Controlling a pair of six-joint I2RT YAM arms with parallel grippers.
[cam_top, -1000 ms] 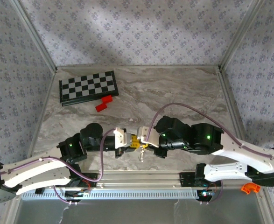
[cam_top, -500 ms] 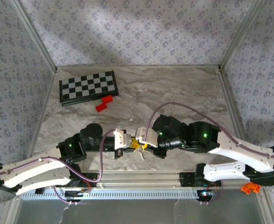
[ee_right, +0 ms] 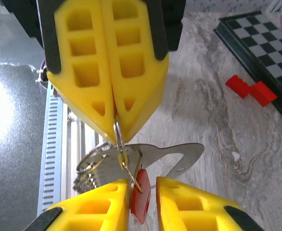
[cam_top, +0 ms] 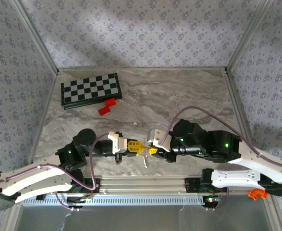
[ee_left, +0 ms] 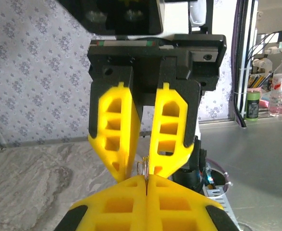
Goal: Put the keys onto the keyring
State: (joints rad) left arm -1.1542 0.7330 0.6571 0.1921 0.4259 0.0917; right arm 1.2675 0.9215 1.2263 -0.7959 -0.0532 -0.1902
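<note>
My left gripper (cam_top: 140, 147) and right gripper (cam_top: 150, 151) meet tip to tip over the near middle of the table. The left gripper (ee_left: 146, 179) is shut on the keyring (ee_right: 123, 156), a thin silvery wire loop pinched between its yellow fingers (ee_right: 97, 72). From the loop hang a flat silvery plate (ee_right: 179, 153), a bunch of jagged silvery keys (ee_right: 88, 173) and a small red key (ee_right: 141, 202). My right gripper (ee_right: 143, 183) stands open, and the red key hangs in the gap between its fingers (ee_left: 119, 139). The bunch dangles below both grippers (cam_top: 144, 160).
A black-and-white chessboard (cam_top: 91, 90) lies at the far left of the marble table (cam_top: 189, 91), with two red blocks (cam_top: 107, 107) beside it. A metal rail (cam_top: 145, 183) runs along the near edge. An orange piece (cam_top: 257, 194) sits by the right base.
My right gripper has gone from shut to open around the red key. Both wrists have drawn slightly apart, the left one leftward, the right one rightward. The bunch still hangs in the same spot.
</note>
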